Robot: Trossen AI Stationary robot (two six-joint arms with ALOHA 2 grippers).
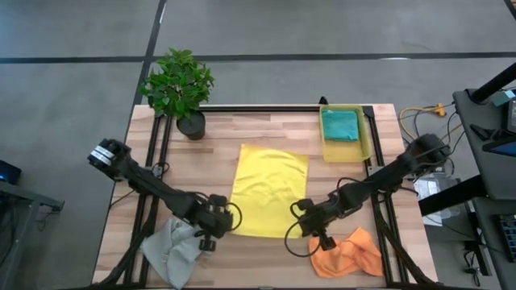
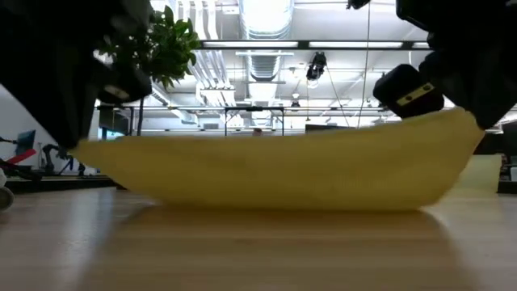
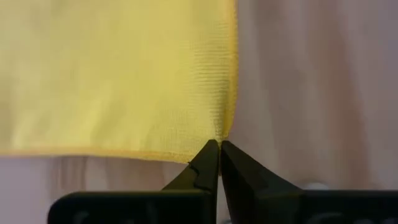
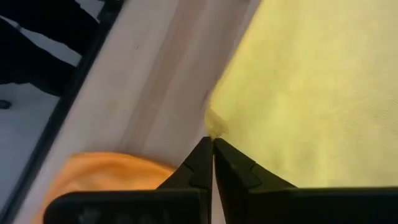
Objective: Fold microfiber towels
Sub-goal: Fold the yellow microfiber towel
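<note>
A yellow microfiber towel (image 1: 270, 192) lies spread in the middle of the table. My left gripper (image 1: 228, 219) is shut on its near left corner and my right gripper (image 1: 297, 219) on its near right corner. In the low view both near corners stand raised and the near edge (image 2: 283, 190) sags down to the table between them. A grey towel (image 1: 173, 254) lies crumpled at the near left. An orange towel (image 1: 348, 256) lies crumpled at the near right. A teal towel (image 1: 340, 125) rests folded inside the yellow bin (image 1: 364, 143). My left gripper pinches the yellow towel's near left corner (image 3: 214, 132) between its two fingertips, coming slanting down from the left side. The corner is lifted off the table and the cloth beyond it runs down onto the tabletop. My right gripper pinches the near right corner (image 4: 216, 127) between its fingertips, slanting down from the right side. That corner is raised, with a small pucker at the tips, and the cloth slopes away onto the table.
A potted plant (image 1: 179, 84) stands at the far left. The yellow bin sits at the far right corner. Bare wood (image 1: 210, 161) shows on both sides of the yellow towel and beyond its far edge.
</note>
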